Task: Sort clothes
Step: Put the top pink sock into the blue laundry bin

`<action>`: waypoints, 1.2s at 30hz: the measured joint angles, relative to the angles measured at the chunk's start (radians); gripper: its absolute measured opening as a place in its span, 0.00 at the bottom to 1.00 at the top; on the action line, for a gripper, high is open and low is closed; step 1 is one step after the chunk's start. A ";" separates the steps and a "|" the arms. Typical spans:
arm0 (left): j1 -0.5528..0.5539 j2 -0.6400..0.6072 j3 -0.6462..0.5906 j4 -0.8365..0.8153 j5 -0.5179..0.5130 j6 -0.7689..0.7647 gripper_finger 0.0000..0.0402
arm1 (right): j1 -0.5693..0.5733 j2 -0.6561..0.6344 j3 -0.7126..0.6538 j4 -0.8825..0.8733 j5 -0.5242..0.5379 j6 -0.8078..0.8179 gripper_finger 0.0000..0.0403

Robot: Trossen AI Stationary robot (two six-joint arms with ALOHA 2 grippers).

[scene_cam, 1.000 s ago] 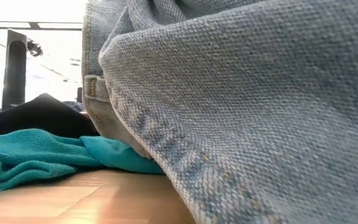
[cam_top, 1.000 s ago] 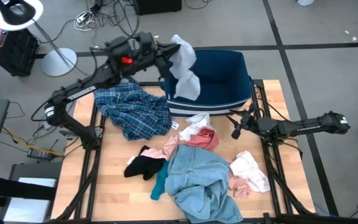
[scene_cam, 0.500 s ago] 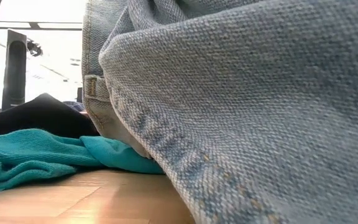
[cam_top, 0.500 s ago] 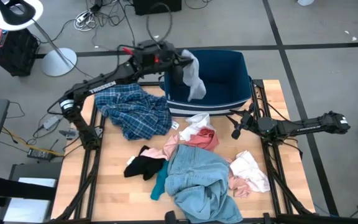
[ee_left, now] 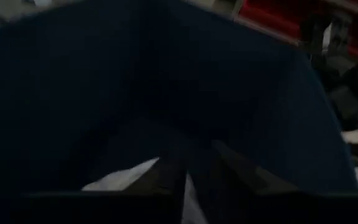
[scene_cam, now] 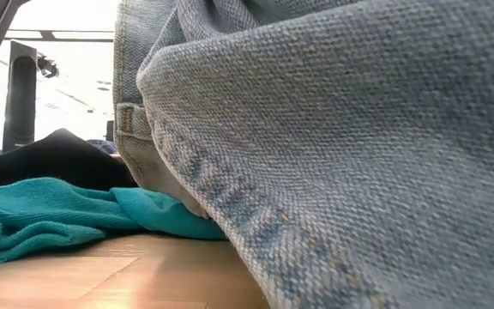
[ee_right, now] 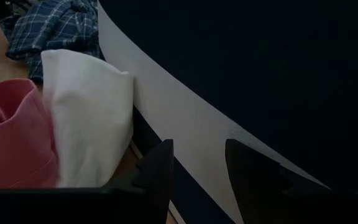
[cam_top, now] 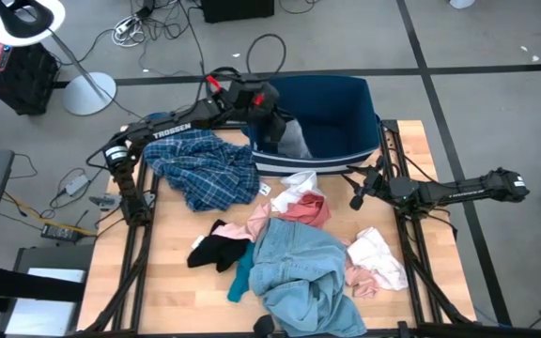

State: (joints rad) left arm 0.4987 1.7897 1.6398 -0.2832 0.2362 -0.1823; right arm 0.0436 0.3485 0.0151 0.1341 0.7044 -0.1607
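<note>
My left gripper (cam_top: pixel 275 117) (ee_left: pixel 197 163) reaches down into the dark-blue bin (cam_top: pixel 350 94) at the table's far edge, fingers a little apart. A white-grey garment (cam_top: pixel 295 141) (ee_left: pixel 123 179) hangs from just under the gripper inside the bin. On the table lie the plaid shirt (cam_top: pixel 200 169), the denim piece (cam_top: pixel 294 272) (scene_cam: pixel 358 129), a black item (cam_top: pixel 216 249), a teal sock (cam_top: pixel 242 280) (scene_cam: pixel 50 215) and pink and white items (cam_top: pixel 301 199). My right gripper (cam_top: pixel 355 199) (ee_right: pixel 197 149) waits open by the bin's near wall. My left gripper is over the white-grey garment, which shows pale between and beside its fingers (ee_left: pixel 235 171). I cannot tell whether they touch the cloth. The garment hangs inside the bin.
A pink-and-white piece (cam_top: pixel 376 258) lies at the table's right, near the denim. The bin's white-banded near wall (ee_right: pixel 185 118) stands right in front of my right gripper. Bare wood shows along the table's left near part (cam_top: pixel 172 291).
My left gripper has gone down and toward the table's right, from above the bin's left rim into the bin, tipping downward. The white-grey garment, which hung high over the rim, has come down with it and now hangs from just under the gripper inside the bin.
</note>
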 joint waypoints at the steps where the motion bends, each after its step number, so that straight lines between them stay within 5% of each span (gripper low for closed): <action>1: 0.001 0.001 0.000 -0.006 0.000 -0.006 0.24 | 0.000 0.000 0.000 0.000 0.000 0.000 0.37; 8: -0.006 -0.038 0.000 -0.066 0.012 -0.001 0.31 | 0.000 0.000 0.000 0.000 0.000 0.000 0.37; 22: -0.112 -0.314 0.000 -0.470 -0.038 0.074 0.32 | 0.000 0.000 0.000 0.000 0.000 0.000 0.37; 36: -0.448 -0.529 -0.017 -0.818 -0.320 -0.063 0.32 | 0.000 0.000 0.000 0.000 0.000 0.000 0.37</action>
State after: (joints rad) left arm 0.0510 1.2604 1.6232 -1.1010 -0.0841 -0.2450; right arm 0.0437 0.3489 0.0151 0.1345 0.7044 -0.1604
